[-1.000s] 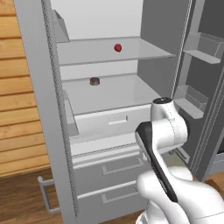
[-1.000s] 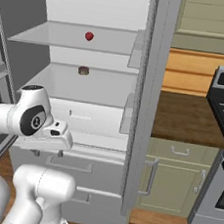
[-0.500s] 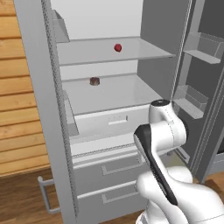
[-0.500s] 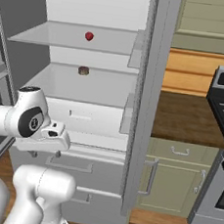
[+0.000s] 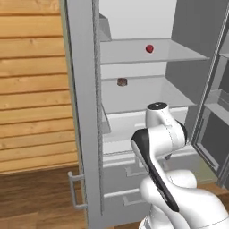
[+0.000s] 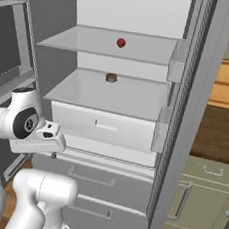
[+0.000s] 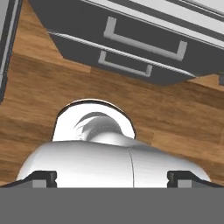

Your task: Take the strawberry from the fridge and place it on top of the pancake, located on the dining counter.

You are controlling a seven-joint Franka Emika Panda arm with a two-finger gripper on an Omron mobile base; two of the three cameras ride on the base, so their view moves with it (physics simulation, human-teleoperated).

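The fridge (image 5: 85, 134) (image 6: 186, 119) stands open, showing its white shelves. The strawberry (image 5: 150, 48) (image 6: 121, 43), tiny and red, lies on the upper shelf. My gripper (image 7: 112, 179) hangs low in front of the fridge's lower drawers (image 7: 144, 43), far below the strawberry. It points down at the wood floor. Its fingertips (image 7: 41, 179) stand wide apart with nothing between them, so it is open. From the right base view, the hand (image 6: 43, 138) juts out beside the drawers. The pancake and the dining counter are out of view.
A small squat brown round item (image 5: 122, 82) (image 6: 111, 77) sits on the middle shelf. The left fridge door (image 5: 82, 89) stands edge-on by a wood-plank wall (image 5: 31, 89). The right door's bins (image 5: 221, 100) are at the far right. Green-grey cabinets (image 6: 202, 197) flank the fridge.
The whole picture has shifted to the right in both base views, so the base has moved. The arm keeps nearly the same folded pose, and the strawberry stays on its shelf.
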